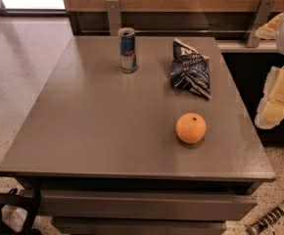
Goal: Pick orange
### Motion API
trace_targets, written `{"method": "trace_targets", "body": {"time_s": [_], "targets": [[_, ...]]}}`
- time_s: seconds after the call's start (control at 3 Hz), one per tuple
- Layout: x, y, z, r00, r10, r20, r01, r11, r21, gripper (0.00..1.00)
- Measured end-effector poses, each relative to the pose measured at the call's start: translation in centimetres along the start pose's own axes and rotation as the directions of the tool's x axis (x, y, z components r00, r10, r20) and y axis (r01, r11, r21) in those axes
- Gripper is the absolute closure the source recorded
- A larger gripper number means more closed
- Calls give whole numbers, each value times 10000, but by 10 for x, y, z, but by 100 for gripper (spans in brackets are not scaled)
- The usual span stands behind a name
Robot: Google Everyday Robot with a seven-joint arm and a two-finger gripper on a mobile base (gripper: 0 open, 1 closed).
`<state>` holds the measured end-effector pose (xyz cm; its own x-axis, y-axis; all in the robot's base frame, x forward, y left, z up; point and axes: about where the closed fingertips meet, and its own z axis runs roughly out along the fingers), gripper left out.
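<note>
The orange [191,128] is a round orange fruit with a small dark stem dot on top. It sits on the grey table [98,131] toward the front right. My gripper [275,106], white and pale yellow, hangs at the right edge of the view, off the table's right side. It is higher than the orange, well to its right, and touches nothing.
A blue and silver drink can [128,50] stands upright at the back middle of the table. A crumpled dark blue chip bag [190,70] lies behind the orange. A wooden wall with metal brackets runs behind the table. A dark chair part [10,204] shows at the lower left.
</note>
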<state>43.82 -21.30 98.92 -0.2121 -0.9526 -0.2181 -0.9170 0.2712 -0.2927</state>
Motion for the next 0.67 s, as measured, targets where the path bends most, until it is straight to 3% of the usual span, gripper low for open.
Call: {"method": "trace_targets", "body": {"time_s": [0.33,0.67], "targets": [[0,0,0,10000,0,0,0,10000,0,0],[1,1,3,9984,85,551,-71,9997,-251,0]]}}
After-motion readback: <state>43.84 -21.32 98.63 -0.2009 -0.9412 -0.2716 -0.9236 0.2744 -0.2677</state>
